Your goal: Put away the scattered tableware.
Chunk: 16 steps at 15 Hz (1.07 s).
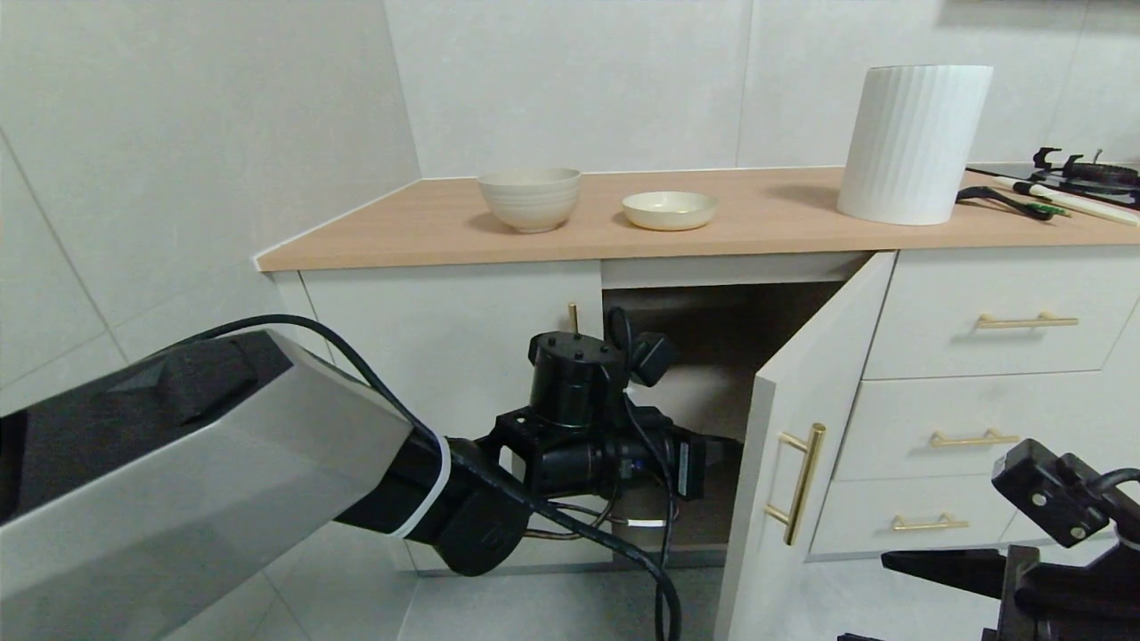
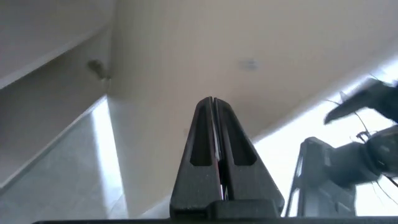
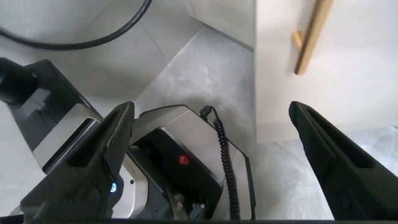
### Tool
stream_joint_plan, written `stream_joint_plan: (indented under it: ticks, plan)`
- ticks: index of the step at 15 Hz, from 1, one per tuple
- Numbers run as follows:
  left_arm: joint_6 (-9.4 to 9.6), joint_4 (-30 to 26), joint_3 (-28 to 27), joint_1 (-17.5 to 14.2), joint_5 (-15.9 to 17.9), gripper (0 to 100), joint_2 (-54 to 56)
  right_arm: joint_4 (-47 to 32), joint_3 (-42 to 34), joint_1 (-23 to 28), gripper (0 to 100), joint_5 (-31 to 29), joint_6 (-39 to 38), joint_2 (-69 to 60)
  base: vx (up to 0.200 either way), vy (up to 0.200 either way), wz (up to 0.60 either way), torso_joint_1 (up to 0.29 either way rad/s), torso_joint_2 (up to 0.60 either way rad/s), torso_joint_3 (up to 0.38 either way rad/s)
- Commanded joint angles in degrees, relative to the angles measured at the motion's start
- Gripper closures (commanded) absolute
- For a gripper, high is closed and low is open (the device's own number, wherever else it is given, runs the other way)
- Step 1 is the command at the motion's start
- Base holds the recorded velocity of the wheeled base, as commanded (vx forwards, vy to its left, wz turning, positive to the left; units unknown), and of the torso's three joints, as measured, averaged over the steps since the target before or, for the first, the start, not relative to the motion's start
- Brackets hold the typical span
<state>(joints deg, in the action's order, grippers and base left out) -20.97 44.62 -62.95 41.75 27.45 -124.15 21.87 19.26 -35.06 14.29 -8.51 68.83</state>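
Observation:
A pale ribbed bowl (image 1: 529, 199) and a small cream dish (image 1: 669, 210) stand on the wooden counter (image 1: 784, 223), a little apart. My left arm (image 1: 579, 427) sits low in the open cabinet (image 1: 712, 347), its fingertips hidden behind the open door (image 1: 806, 427). In the left wrist view my left gripper (image 2: 212, 106) is shut, holding nothing, its tips close to a pale panel. My right gripper (image 3: 211, 109) hangs open and empty above the floor, beside the door's gold handle (image 3: 314, 37). The right arm (image 1: 1051, 525) is at the lower right.
A tall white ribbed container (image 1: 915, 142) stands on the counter to the right, with several dark utensils (image 1: 1024, 200) and a stove burner (image 1: 1087, 169) beyond it. Drawers with gold handles (image 1: 1024, 320) fill the cabinet front on the right. Tiled walls close the left side.

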Motion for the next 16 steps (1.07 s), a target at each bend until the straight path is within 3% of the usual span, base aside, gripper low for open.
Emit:
stream_joint_plan:
  ticks: [1,4,7,9,10,11,12,13,16]
  plan:
    - [-0.04,-1.29,-2.00,0.08,-0.12,100,-0.92,0.01,-0.01,-0.18,0,0.04,0.07,0.17,0.000,0.000,0.00,0.000,0.00,0.000]
    - [0.05,-3.75,-2.97,0.79,-0.65,100,-0.92,0.01,-0.01,-1.85,0,0.04,-0.02,-0.54,0.000,0.000,0.00,0.000,0.00,0.000]
    - [0.05,-6.82,-3.58,3.69,-2.93,100,1.37,-0.07,-0.10,-6.86,0,-0.05,-0.10,-3.26,0.000,0.000,0.00,0.000,0.00,0.000]
    - [0.40,-7.53,-2.61,11.33,-3.99,100,6.02,-1.22,-0.45,-12.23,0,0.48,-0.10,-8.01,0.000,0.000,0.00,0.000,0.00,0.000]
    - [0.40,-7.53,-2.44,13.53,-3.99,100,7.08,-2.27,-0.45,-13.19,0,1.09,-0.10,-9.33,0.000,0.000,0.00,0.000,0.00,0.000]
    - [0.49,-7.44,-2.09,17.75,-3.99,100,8.84,-4.82,-0.28,-13.72,0,4.43,-0.02,-11.87,0.000,0.000,0.00,0.000,0.00,0.000]
    - [1.02,-7.44,-1.56,18.36,-3.99,100,9.36,-5.35,-0.28,-13.72,0,6.28,0.07,-12.67,0.000,0.000,0.00,0.000,0.00,0.000]
    - [1.90,-7.44,-0.15,17.31,-3.99,100,10.33,-5.52,-0.19,-13.72,0,7.60,0.07,-13.28,0.000,0.000,0.00,0.000,0.00,0.000]
    - [1.72,-7.26,5.12,8.78,-5.74,100,13.76,-5.08,0.25,-13.28,0,6.89,-0.10,-11.00,0.000,0.000,0.00,0.000,0.00,0.000]
